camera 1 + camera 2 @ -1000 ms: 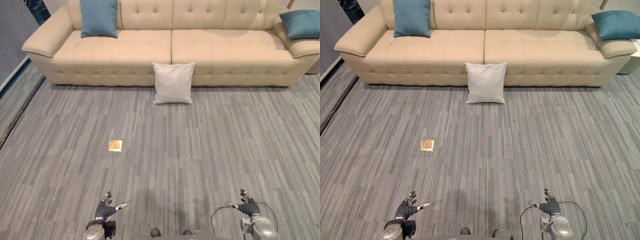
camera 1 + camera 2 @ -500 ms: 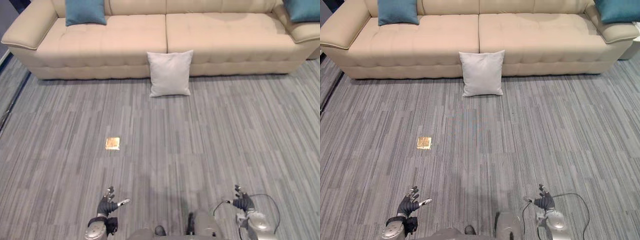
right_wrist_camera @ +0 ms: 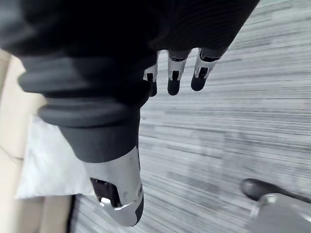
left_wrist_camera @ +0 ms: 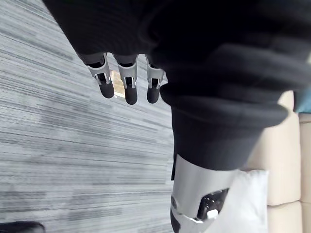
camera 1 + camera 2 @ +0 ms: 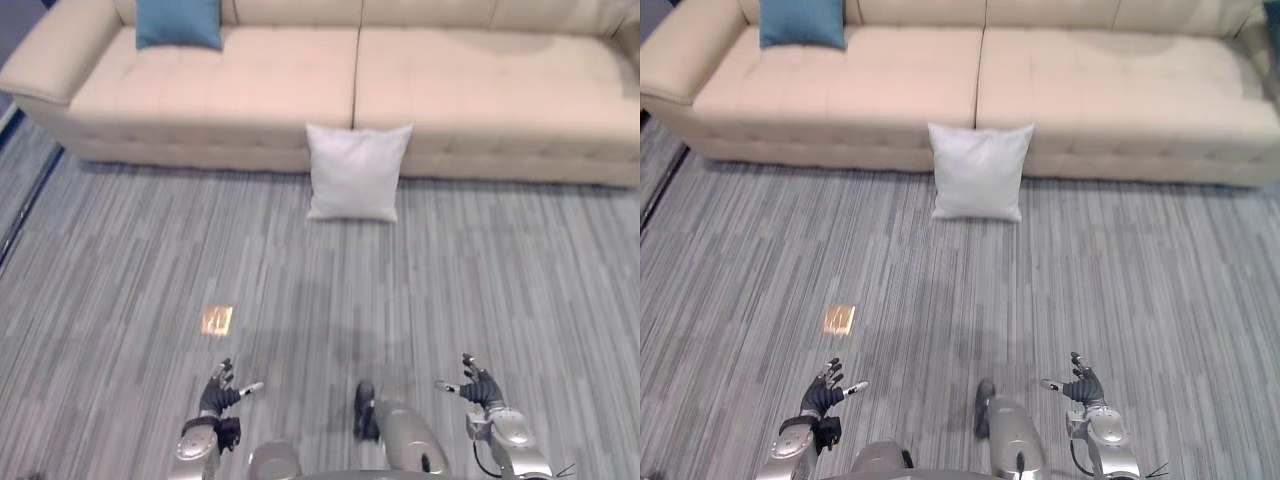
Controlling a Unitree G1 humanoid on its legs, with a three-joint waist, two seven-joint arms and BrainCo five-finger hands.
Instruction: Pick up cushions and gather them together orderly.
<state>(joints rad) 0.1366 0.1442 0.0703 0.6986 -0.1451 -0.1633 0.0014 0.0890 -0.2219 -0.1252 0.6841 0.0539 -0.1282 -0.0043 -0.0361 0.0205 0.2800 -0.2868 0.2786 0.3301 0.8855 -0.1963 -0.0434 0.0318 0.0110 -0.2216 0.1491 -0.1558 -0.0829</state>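
A white cushion point(image 5: 356, 172) stands on the grey carpet, leaning against the front of the cream sofa point(image 5: 250, 90) at its middle. A teal cushion point(image 5: 178, 22) rests on the sofa seat at the far left. Low in the eye views and well short of the white cushion, my left hand point(image 5: 217, 394) and right hand point(image 5: 475, 384) hang open over the carpet, holding nothing. In the left wrist view my left hand's fingers point(image 4: 126, 81) are straight, with the white cushion point(image 4: 245, 204) beyond. The right wrist view shows my right hand's fingers point(image 3: 175, 72) straight and the white cushion point(image 3: 48, 165).
A small gold floor plate point(image 5: 217, 320) lies in the carpet ahead of my left hand. A dark strip point(image 5: 22, 215) runs along the floor's left edge. The sofa spans the whole far side.
The whole view has shifted between the frames, so the camera has moved and the sofa and white cushion look nearer. Both hands stay open and low.
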